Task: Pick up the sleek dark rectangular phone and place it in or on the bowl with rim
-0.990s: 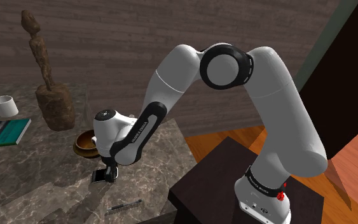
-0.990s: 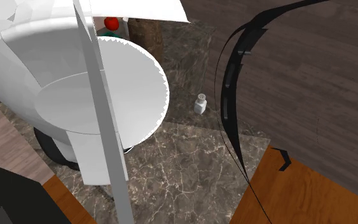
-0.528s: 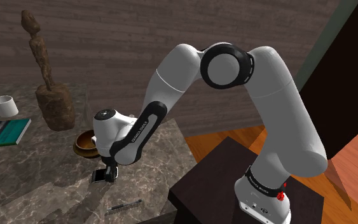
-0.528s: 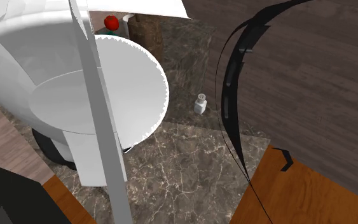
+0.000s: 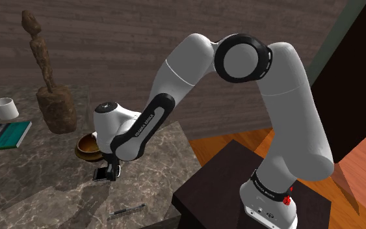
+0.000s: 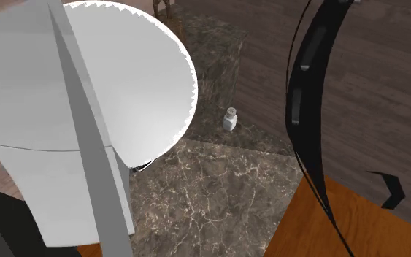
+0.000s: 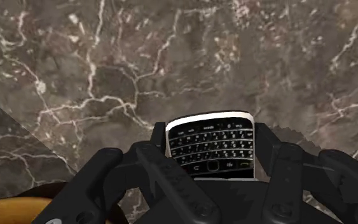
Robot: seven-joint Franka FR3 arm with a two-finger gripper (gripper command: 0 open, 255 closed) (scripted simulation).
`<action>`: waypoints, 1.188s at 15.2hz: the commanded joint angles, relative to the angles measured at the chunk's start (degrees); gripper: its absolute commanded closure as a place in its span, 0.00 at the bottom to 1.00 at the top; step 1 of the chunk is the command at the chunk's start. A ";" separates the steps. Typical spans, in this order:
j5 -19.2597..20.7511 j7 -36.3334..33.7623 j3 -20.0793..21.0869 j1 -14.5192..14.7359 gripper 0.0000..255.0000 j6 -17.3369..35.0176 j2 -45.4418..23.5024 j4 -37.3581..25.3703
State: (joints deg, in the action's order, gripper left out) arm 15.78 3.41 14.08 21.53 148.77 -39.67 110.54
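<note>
Claw (image 5: 108,172) pinching black rectangular keypad phone (image 7: 210,145) between both fingers, keypad end sticking out past the tips. Phone is over dark veined marble table (image 5: 38,195), near round brown rimmed bowl (image 5: 87,147).

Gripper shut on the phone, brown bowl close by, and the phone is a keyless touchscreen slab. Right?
Not quite. The phone has a full keypad of small keys, as the wrist view shows. The rest holds: the gripper is shut on it, and the brown bowl is close by.
</note>
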 commanded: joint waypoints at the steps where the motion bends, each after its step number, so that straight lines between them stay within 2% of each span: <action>1: -0.43 0.34 0.47 -0.39 1.00 -1.09 1.33 0.26; 18: -4.34 2.80 3.88 -2.95 1.00 -9.79 11.78 1.88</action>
State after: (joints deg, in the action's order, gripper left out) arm 11.68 6.17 17.76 18.60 139.65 -28.45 112.53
